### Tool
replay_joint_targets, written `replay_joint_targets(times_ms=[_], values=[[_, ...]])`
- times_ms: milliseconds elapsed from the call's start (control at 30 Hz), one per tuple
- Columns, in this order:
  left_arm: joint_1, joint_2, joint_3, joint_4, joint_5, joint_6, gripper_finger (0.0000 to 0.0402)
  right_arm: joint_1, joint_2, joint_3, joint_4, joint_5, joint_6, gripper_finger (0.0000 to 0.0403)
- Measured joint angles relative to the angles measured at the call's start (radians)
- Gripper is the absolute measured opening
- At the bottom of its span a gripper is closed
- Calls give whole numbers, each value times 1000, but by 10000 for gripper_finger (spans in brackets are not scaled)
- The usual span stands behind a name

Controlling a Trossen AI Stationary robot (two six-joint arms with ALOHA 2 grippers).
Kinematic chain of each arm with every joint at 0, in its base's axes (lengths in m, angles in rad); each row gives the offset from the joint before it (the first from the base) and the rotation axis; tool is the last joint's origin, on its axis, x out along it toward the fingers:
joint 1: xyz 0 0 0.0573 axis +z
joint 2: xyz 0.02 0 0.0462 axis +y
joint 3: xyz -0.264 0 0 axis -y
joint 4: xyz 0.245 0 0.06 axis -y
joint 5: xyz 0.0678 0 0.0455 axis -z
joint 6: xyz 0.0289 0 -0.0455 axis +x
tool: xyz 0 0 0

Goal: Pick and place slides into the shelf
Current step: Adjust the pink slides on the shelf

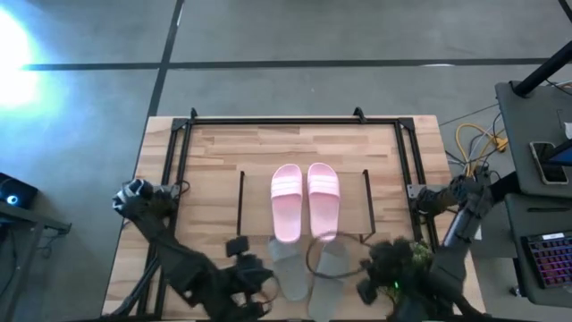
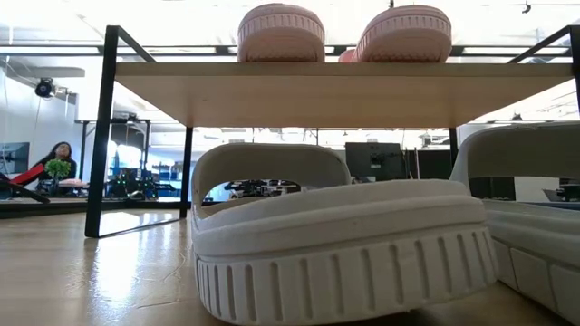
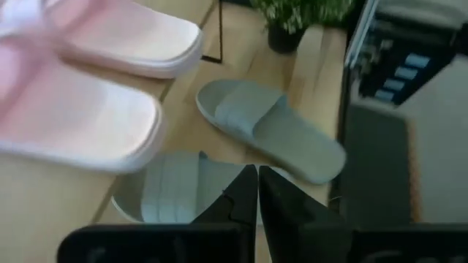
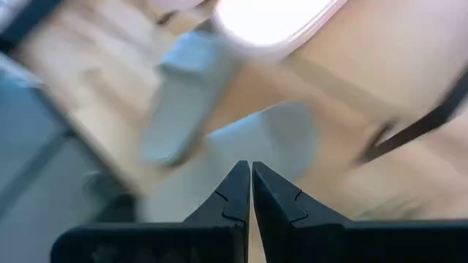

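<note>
Hovering at the near edge of the table, the left gripper [image 3: 257,191] has its two dark fingers pressed together and holds nothing; in the overhead picture it sits at about seven o'clock from the shelf [image 1: 223,179]. The right gripper [image 4: 251,191] mirrors it at about five o'clock, fingers likewise closed and empty, close beside the small potted plant [image 1: 398,258].

Between the two grippers, on the table [image 1: 304,136] just in front of the shelf, lie the two grey-green slides. The left grey slide [image 1: 288,266] is right ahead of the left gripper – its wrist camera shows that slide's strap just past the fingertips – while the right grey slide [image 1: 332,264] lies a little further off, angled slightly away from its partner. Both run lengthways roughly from six to twelve o'clock, pointing toward the shelf. A thin dark loop, the right arm's own cable, hangs in the air over the right one.

Beyond them, the pink slides [image 1: 305,199] rest side by side on the shelf's wooden top, also lying six to twelve.

Judging by this layout, each arm is nearest the grey slide on its own side – and either gripper would have to open before it could take one across the strap or edge.
</note>
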Motion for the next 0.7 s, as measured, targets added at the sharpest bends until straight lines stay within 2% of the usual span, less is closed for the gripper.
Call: replay_joint_targets(times_ms=[67, 133, 300, 467, 700], values=[[-32, -21, -15, -13, -55, -92, 1, -49, -28, -2, -68, -22, -89, 11], [-54, -46, -35, -39, -122, -191, 1, -114, -71, -20, -49, -46, -254, 11], [-65, -126, -114, -113, -246, -432, 1, -322, -141, -69, -63, -190, -612, 11], [-37, -238, -235, -96, -269, -512, 1, -509, -165, -97, -60, -280, -903, 11], [-21, -427, -423, -80, -362, -647, 1, -717, -167, -129, -41, -426, -1186, 11]])
